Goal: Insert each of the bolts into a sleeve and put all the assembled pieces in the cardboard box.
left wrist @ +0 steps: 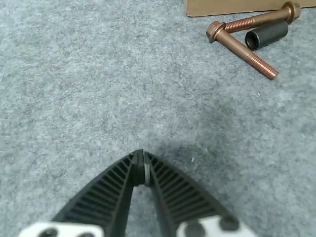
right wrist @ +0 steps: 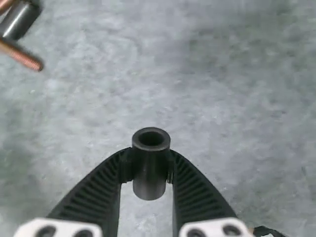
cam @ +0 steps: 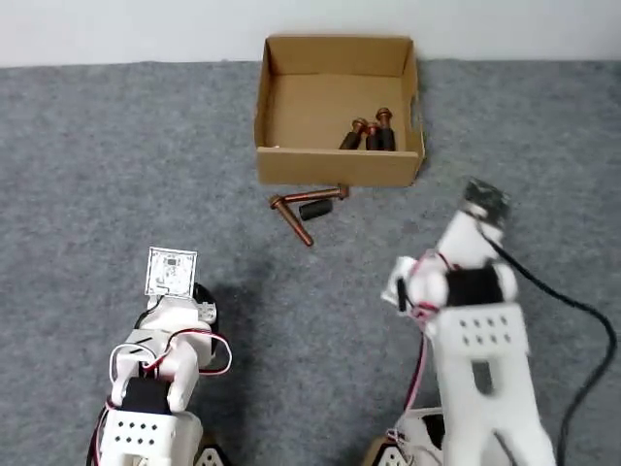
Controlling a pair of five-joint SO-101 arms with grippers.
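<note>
Grippers: right gripper (right wrist: 148, 160) clamps a short black cylindrical metal sleeve (right wrist: 149, 175) over grey carpet (right wrist: 222, 74); left gripper (left wrist: 141, 160) sits closed, empty, well apart from two copper-coloured hex-head bolts (left wrist: 242, 47).

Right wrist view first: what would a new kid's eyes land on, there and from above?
The right pincer clamps a black sleeve, its hole facing the camera. From above, the cardboard box at the far side holds three sleeved bolts in its right corner. Just before it, two copper bolts and a loose sleeve lie on grey carpet.
</note>
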